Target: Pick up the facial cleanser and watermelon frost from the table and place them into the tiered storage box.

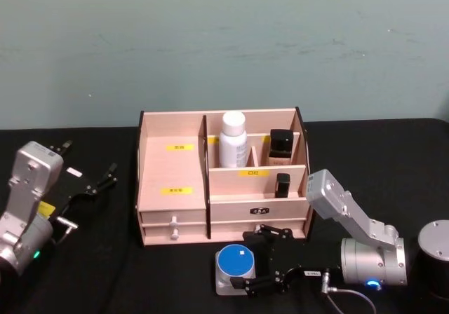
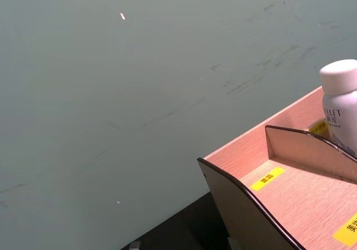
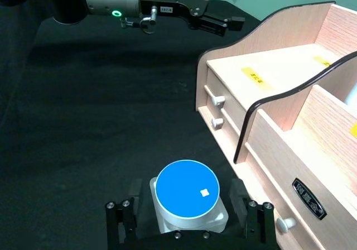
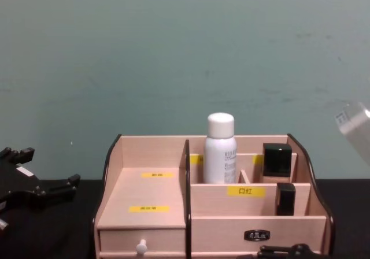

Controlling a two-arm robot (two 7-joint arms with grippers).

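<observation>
The blue-lidded white container [image 1: 235, 261] is my target: a round bright blue top with a small pale mark on it, over a squarish white body. It sits upright on the black tabletop [image 1: 105, 272], just in front of the tiered storage box [image 1: 172, 167] and apart from its lower front drawers. The box is light wood with dark curved side edges, yellow labels on its steps and small knobs on the drawers. A white bottle [image 1: 233, 140] with a white cap stands upright in a rear compartment. A black bottle [image 1: 280, 146] is in the next compartment to its right, and a small black stick-like item [image 1: 283, 184] stands one tier lower. The box front, close behind the container, is the nearest thing to mind on my right arm's side. The right gripper [image 1: 247, 260] is low at the tabletop with its jaws apart and straddling the container, one black finger close on each side. From the right wrist view I see the container [image 3: 187, 190] centred between them, but I cannot tell whether either finger touches it. The left gripper [image 1: 88, 161] hangs above the tabletop to the left of the box, clear of it, jaws wide apart and holding nothing.
</observation>
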